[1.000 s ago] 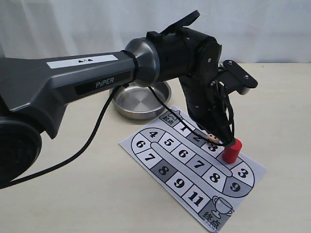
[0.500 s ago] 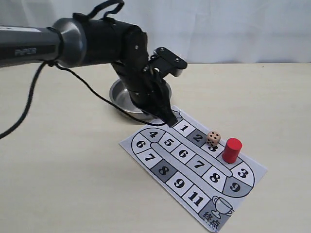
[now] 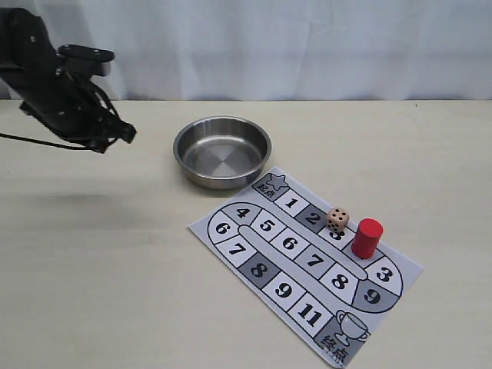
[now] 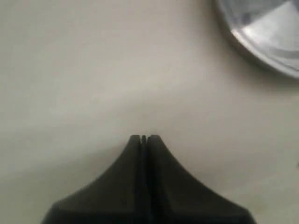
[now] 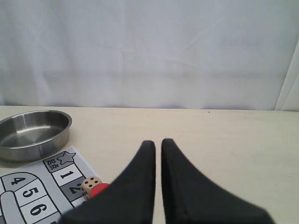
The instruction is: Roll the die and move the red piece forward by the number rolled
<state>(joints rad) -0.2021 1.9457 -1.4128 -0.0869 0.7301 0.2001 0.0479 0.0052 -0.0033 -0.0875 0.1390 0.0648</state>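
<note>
A polished stainless-steel bowl with a shiny, brushed base sits on a smooth, matt cream surface. Beside the bowl lies a flat printed paper board carrying a matt beige die and a smooth, faintly glossy red piece. Soft white cloth hangs behind the bowl. The left pincer and right pincer look like matt black plastic.

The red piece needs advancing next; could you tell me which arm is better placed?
Right, likely: the right gripper has the red piece and die close ahead, while the left gripper hangs far off beyond the bowl.
</note>
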